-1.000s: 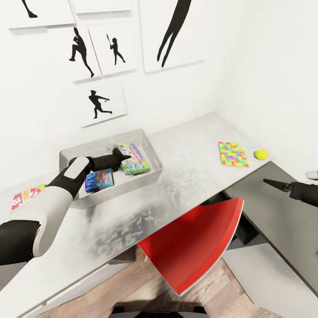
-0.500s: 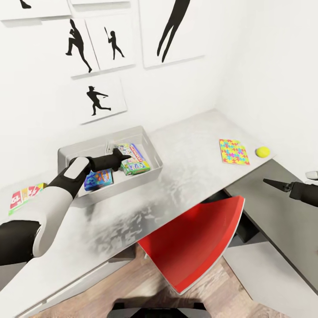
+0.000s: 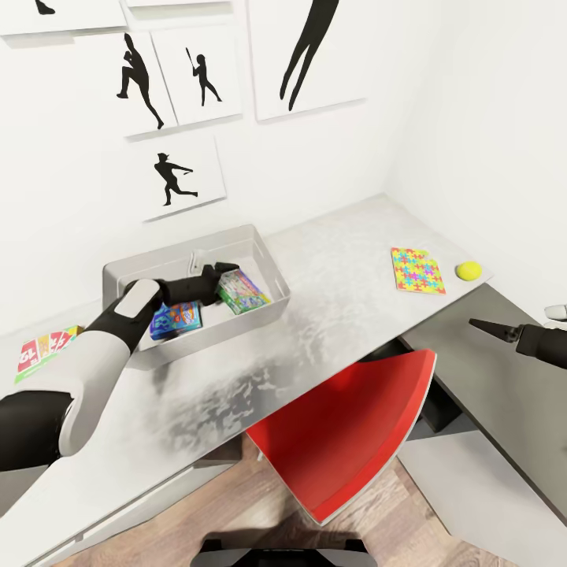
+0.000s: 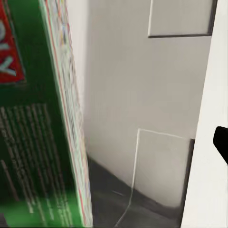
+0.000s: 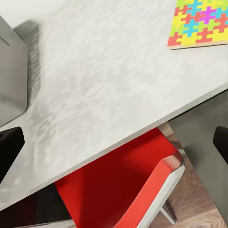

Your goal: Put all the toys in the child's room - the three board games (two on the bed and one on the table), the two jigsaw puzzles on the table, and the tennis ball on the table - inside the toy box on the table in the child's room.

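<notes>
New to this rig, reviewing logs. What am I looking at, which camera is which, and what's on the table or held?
It's a simulated two-armed wheeled robot tidying toys. The big picture comes from its head camera; the other two from cameras near each gripper. The left gripper reaches into the grey toy box on the table, beside a green board game and a blue box; whether it grips the game is unclear. The right gripper hangs open, empty. Still out: a jigsaw puzzle, tennis ball and a second jigsaw puzzle. A red chair sits below.
</notes>
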{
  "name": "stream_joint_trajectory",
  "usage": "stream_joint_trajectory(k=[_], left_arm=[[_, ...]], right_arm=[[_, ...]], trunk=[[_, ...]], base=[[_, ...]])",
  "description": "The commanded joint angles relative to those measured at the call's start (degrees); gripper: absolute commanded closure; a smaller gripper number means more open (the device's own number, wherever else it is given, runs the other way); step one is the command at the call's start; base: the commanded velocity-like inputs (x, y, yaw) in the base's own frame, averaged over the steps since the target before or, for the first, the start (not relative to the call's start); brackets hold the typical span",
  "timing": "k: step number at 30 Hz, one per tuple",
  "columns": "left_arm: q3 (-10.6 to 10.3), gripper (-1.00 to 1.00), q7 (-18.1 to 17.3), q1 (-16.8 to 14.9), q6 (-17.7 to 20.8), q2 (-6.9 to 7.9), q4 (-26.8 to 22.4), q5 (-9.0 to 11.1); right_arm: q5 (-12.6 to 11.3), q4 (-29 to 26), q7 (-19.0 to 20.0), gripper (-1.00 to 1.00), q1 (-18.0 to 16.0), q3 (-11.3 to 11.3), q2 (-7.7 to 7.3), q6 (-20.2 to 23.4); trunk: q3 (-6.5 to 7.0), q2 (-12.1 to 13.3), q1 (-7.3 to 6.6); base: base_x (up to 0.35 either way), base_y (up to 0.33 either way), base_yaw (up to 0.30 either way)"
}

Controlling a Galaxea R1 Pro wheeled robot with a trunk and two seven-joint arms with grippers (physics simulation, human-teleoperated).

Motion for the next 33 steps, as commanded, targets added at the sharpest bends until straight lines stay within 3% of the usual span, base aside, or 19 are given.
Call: stream_joint_trajectory(k=[1,7,11,16,22,33], left_arm=[[-0.28,-1.00,-0.46,-0.09,-0.04,0.03,0.36,-0.28],[-0.34,-1.00,0.06,-0.36,0.05,0.11,2.78,-0.48],[-0.06,-1.00,3.92,-0.70,1.50,0.71,3.21,-1.86],[0.13,-1.00,5.31,-2.46,4.35,1.37,3.28,-2.22],[0.20,-1.00,5.66,-4.10,5.91,1.32,3.29,-1.99],[0.44,-1.00,5.71,-4.29,6.36,0.92,3.33,-1.60]], right_arm=[[0.29,-0.01,0.40,-1.00,-0.06,-0.06,0.00,0.26],[0.29,-0.01,0.40,-1.00,-0.06,-0.06,0.00,0.26],[0.30,-0.01,0.40,-1.00,-0.06,-0.06,0.00,0.26],[0.29,-0.01,0.40,-1.00,-0.06,-0.06,0.00,0.26],[0.30,-0.01,0.40,-1.00,-0.06,-0.06,0.00,0.26],[0.31,-0.01,0.40,-1.00,-0.06,-0.06,0.00,0.26]], trunk=[[-0.08,-0.10,0.03],[-0.08,-0.10,0.03],[-0.08,-0.10,0.03],[-0.08,-0.10,0.03],[-0.08,-0.10,0.03],[-0.08,-0.10,0.03]], base=[[0.000,0.000,0.000],[0.000,0.000,0.000],[0.000,0.000,0.000],[0.000,0.000,0.000],[0.000,0.000,0.000],[0.000,0.000,0.000]])
